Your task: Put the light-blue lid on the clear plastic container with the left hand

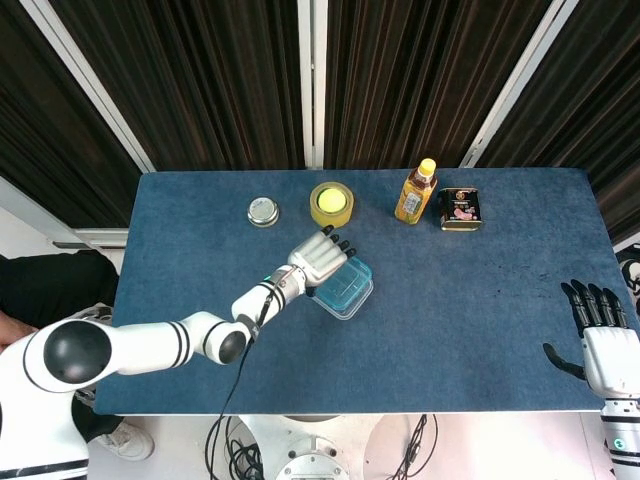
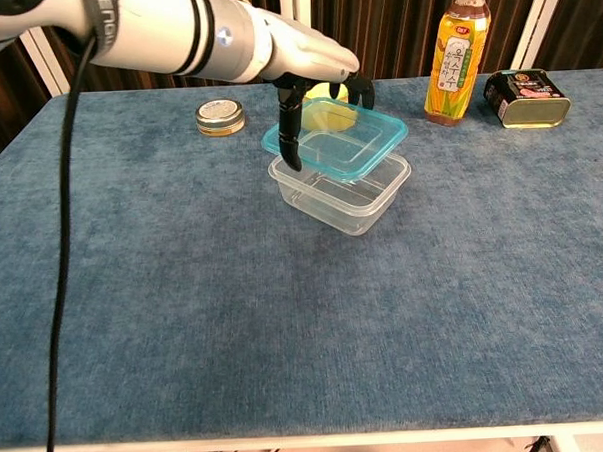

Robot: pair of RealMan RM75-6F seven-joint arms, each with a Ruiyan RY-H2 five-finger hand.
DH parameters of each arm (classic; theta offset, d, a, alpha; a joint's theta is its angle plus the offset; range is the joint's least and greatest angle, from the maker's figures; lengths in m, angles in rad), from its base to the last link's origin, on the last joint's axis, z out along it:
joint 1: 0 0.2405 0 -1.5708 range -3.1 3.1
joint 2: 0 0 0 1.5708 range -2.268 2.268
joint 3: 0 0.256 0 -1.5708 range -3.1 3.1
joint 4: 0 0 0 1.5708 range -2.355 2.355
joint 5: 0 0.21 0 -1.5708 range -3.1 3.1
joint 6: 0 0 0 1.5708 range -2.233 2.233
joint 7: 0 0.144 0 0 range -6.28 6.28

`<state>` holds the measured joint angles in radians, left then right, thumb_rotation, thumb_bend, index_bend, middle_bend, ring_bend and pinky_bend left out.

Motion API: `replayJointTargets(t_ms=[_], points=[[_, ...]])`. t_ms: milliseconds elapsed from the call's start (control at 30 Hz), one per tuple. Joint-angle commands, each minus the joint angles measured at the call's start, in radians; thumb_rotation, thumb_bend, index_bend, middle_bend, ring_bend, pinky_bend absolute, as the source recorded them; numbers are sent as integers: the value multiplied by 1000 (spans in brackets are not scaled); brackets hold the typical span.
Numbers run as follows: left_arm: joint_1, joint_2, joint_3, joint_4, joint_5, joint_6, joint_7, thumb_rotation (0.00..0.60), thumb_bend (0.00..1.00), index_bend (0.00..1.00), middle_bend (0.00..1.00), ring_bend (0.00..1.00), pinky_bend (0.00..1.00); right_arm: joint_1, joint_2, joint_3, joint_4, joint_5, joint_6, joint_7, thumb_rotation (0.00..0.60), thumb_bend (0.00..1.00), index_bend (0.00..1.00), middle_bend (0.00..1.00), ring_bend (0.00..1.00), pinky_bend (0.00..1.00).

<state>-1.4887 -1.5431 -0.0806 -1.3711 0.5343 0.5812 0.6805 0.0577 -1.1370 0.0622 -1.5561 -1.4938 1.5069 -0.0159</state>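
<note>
The left hand [image 2: 309, 60] grips the lid [image 2: 336, 134] from above, fingers curled over its far and left edges, and holds it just over the container [image 2: 340, 189]. In the chest view the lid sits slightly higher than the container rim and appears offset toward the far left, so the near right corner of the container shows uncovered. Contact between lid and rim cannot be confirmed from either view.

Risks at this stage:

1. Misalignment. If the lid comes down with the present offset, one edge is likely to land inside the rim and the opposite edge outside it, leaving the lid tilted and unseated.
2. Container shift. The container is light, clear plastic resting free on the counter [image 2: 286, 327]; a sideways push from the lid or fingers would probably slide it (nothing braces it).
3. Trapped fingers. The fingers [image 2: 291, 136] hang below the lid edge next to the container wall and may catch the rim during descent.
4. Early release. Letting go before the lid is level may let it slip off onto the counter.

The right hand [image 1: 603, 340] is held above the counter's right edge, fingers extended and apart, holding nothing, well apart from the work.
</note>
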Motion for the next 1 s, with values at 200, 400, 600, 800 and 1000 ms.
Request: replayJointTargets(t_ms=[200, 400, 600, 800, 1000], points=[[-145, -53, 94, -9, -278, 72, 126, 600, 126, 356, 328, 166, 93, 0, -2, -2, 6, -5, -2, 9, 600, 144, 0, 61, 0, 9], [-203, -73, 113, -29, -425, 118, 175, 600, 126, 349, 325, 166, 94, 5, -6, -1, 14, -13, -6, 19, 600, 144, 0, 61, 0, 8], [-233, -82, 112, -37, -487, 132, 201, 600, 126, 349, 325, 166, 95, 1, -2, -3, 16, -15, -2, 23, 600, 143, 0, 61, 0, 9], [-246, -99, 108, -27, -506, 133, 216, 600, 126, 348, 325, 166, 96, -6, -2, -6, 20, -19, 6, 34, 600, 144, 0, 61, 0, 8], [-250, -109, 119, -11, -512, 126, 231, 600, 126, 348, 325, 166, 96, -15, -4, -8, 28, -14, 12, 42, 600, 144, 0, 61, 0, 8]])
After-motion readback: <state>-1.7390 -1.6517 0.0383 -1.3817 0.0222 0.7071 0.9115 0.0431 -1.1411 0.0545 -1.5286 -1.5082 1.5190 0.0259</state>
